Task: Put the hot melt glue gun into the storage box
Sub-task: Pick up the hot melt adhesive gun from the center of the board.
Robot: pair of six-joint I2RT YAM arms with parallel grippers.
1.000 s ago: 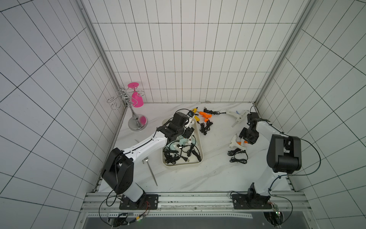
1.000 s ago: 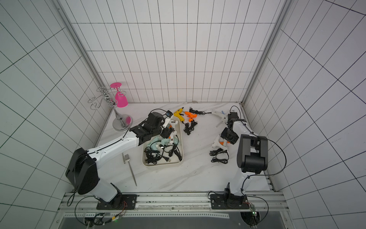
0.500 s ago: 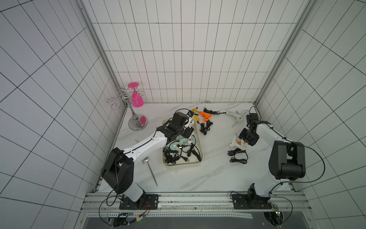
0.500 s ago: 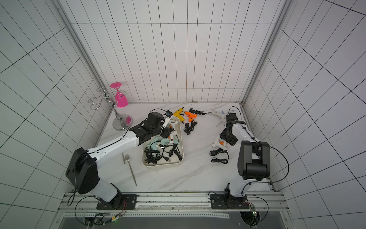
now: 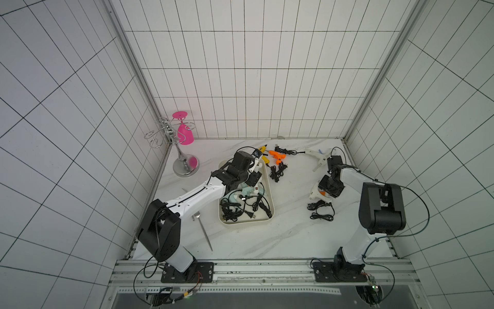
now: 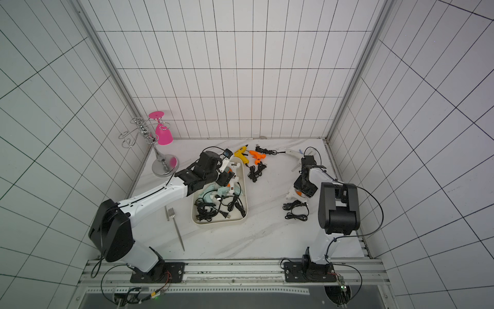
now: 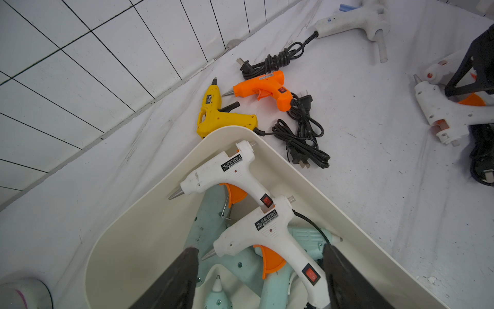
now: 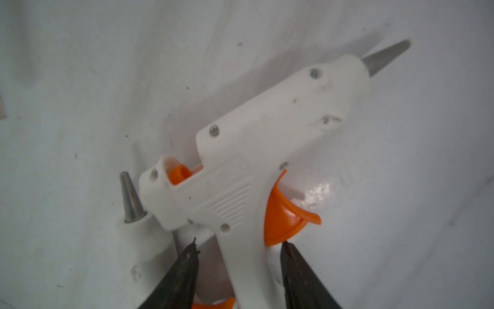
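White marbled tabletop (image 5: 294,235) is enclosed by tiled walls. On it, well apart from the storage box (image 5: 246,223) on the right arm's side, a white hot melt glue gun (image 8: 267,139) is seen lying across a second white gun (image 8: 139,240). Its handle is straddled by the right gripper (image 8: 239,243), whose jaws are not yet clamped (a gap shows on one side). Over the box, the left gripper (image 7: 259,248) hovers open well above the boxed guns (image 7: 240,238), which are left ungripped.
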